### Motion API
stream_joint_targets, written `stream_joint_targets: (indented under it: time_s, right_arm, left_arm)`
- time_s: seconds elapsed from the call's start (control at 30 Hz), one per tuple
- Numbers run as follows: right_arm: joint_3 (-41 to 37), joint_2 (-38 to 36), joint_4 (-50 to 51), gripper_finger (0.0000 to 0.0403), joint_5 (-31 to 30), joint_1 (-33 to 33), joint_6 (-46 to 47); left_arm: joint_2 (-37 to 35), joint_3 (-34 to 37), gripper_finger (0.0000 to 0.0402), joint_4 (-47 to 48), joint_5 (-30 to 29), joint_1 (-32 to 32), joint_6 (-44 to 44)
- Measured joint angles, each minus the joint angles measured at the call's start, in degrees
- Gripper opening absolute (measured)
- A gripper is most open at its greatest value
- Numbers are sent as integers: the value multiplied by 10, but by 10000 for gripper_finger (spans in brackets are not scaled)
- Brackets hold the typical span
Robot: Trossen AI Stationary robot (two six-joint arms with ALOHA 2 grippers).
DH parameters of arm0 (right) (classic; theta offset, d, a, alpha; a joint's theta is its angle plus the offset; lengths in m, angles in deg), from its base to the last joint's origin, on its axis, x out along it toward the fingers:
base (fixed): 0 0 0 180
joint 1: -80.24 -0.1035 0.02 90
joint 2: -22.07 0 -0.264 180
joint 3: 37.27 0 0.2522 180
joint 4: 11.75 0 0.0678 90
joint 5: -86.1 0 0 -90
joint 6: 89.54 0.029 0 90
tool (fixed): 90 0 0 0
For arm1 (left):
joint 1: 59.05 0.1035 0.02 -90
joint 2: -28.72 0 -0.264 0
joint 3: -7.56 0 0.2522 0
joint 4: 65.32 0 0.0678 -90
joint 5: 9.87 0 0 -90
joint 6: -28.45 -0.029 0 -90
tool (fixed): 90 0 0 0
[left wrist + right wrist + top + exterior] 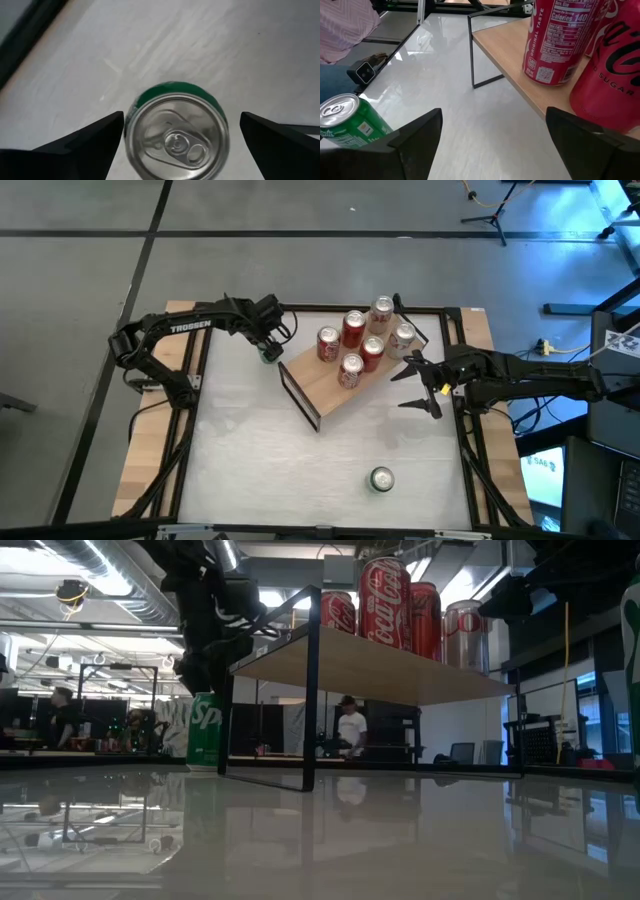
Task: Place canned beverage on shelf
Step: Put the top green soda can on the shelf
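Observation:
The light-wood shelf point(335, 385) stands on its black frame ends mid-table, with several red and pale cans point(353, 330) upright on it. A green can point(176, 135) stands upright on the white tabletop left of the shelf; it also shows in the low view point(204, 730). My left gripper point(268, 348) is over it, pointing down and open, with a finger point(85, 147) on either side of the can's top and a narrow gap to each. My right gripper point(425, 387) is open and empty at the shelf's right end.
A second green can point(381, 478) stands alone near the table's near edge; it also shows in the right wrist view point(347, 122). The shelf's black frame end point(300, 398) stands close right of my left gripper. People and equipment stand in the room beyond the table.

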Motion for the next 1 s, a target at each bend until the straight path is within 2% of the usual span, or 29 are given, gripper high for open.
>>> stream_joint_targets:
  time_s: [0.2,0.43,0.6,0.8,1.0]
  right_arm:
    - [0,0,0,349,0,0,0]
    - [0,0,0,349,-3,0,0]
    - [0,0,0,349,-3,0,-6]
    - [0,0,1,349,-3,0,-6]
    - [0,0,1,349,-3,0,-6]
  left_arm:
    - [0,0,368,0,-27,-11,13]
    - [0,0,318,0,-18,-10,7]
    - [-1,-1,286,-1,-4,-10,-27]
    - [-1,-1,284,-1,12,-10,-74]
    - [-1,-1,285,2,25,-10,-182]
